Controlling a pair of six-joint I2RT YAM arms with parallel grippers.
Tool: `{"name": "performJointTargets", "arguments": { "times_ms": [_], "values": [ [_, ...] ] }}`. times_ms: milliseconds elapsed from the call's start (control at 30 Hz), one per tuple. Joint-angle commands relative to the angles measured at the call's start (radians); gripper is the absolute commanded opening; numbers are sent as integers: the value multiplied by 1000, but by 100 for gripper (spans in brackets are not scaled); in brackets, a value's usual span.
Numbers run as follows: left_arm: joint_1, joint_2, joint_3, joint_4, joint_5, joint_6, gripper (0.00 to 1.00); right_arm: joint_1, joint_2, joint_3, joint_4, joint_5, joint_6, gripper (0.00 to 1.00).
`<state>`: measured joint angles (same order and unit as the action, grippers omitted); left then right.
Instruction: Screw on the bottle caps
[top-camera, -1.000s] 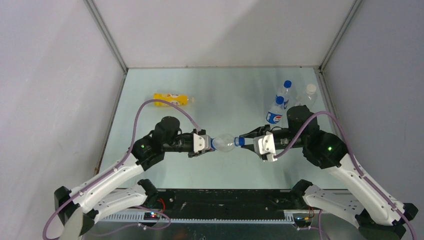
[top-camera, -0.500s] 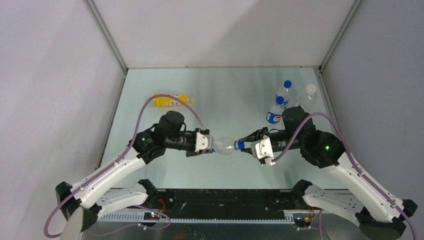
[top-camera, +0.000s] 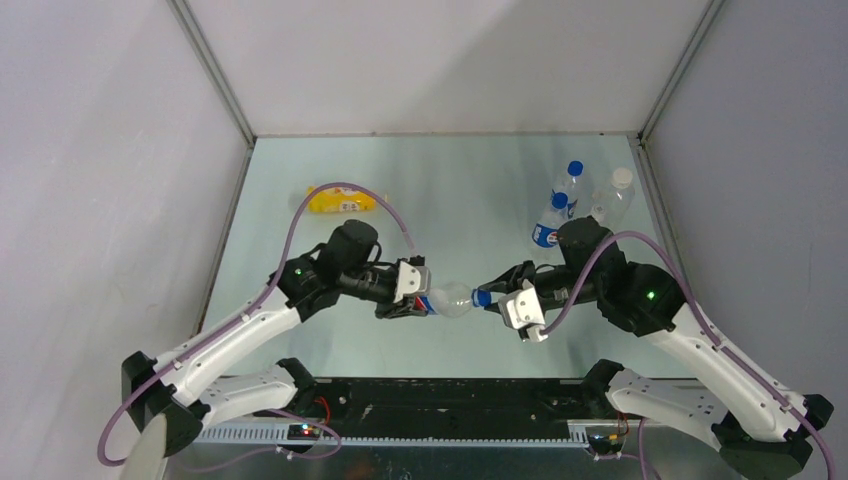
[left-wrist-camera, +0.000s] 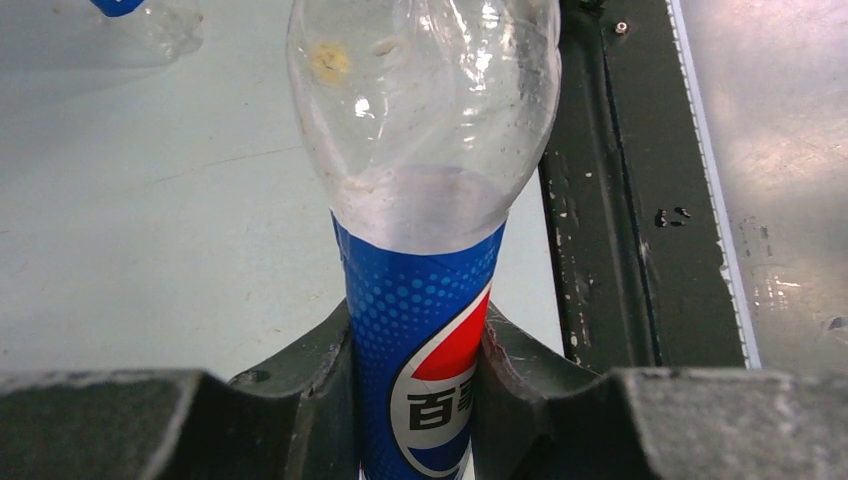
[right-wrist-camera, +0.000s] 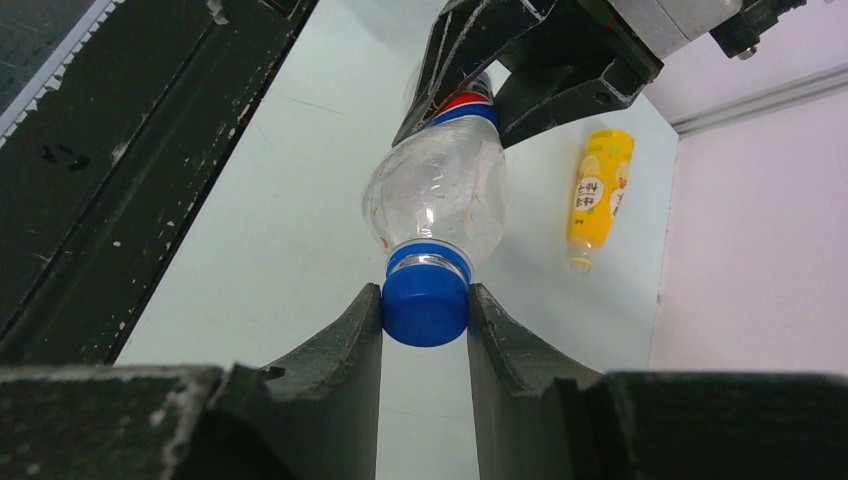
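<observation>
A clear bottle (top-camera: 452, 298) with a blue Pepsi label (left-wrist-camera: 420, 340) hangs tilted above the table between the two arms. My left gripper (top-camera: 415, 298) is shut on its labelled body (left-wrist-camera: 418, 360). My right gripper (top-camera: 490, 298) is shut on the blue cap (right-wrist-camera: 426, 300), which sits on the bottle's neck (right-wrist-camera: 428, 255). Another two labelled bottles (top-camera: 568, 187) (top-camera: 549, 226) stand at the right with blue caps on. A yellow-orange bottle (top-camera: 340, 201) lies on its side at the back left (right-wrist-camera: 597, 190); whether it carries a cap I cannot tell.
A clear unlabelled bottle (top-camera: 615, 195) with a white cap stands by the right wall. The black rail (top-camera: 450, 395) of the arm bases runs along the near edge, just below the held bottle. Grey walls close in the table on three sides.
Both grippers and the bottle between them have drifted slightly toward the near edge, and the left arm has swung a little to the right. Both grips have held.
</observation>
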<state>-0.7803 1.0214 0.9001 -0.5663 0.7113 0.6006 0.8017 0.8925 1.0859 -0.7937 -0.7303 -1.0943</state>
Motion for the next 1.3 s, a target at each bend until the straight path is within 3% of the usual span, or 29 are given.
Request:
{"name": "performJointTargets", "arguments": {
  "times_ms": [0, 100, 500, 867, 1267],
  "values": [
    [-13, -18, 17, 251, 183, -95, 5, 19, 14, -37, 105, -7, -56, 0],
    [-2, -22, -22, 345, 216, -158, 4, 19, 11, -46, 125, -13, -57, 0],
    [7, 14, -22, 419, 315, -212, 2, 35, 17, -75, 156, -48, -13, 0],
    [-29, -123, -120, 602, -44, -224, 4, 35, 64, -74, 298, 36, 495, 0],
    [-81, -175, -158, 685, -274, -167, 5, 33, 112, -72, 417, 409, 1248, 0]
  ]
}}
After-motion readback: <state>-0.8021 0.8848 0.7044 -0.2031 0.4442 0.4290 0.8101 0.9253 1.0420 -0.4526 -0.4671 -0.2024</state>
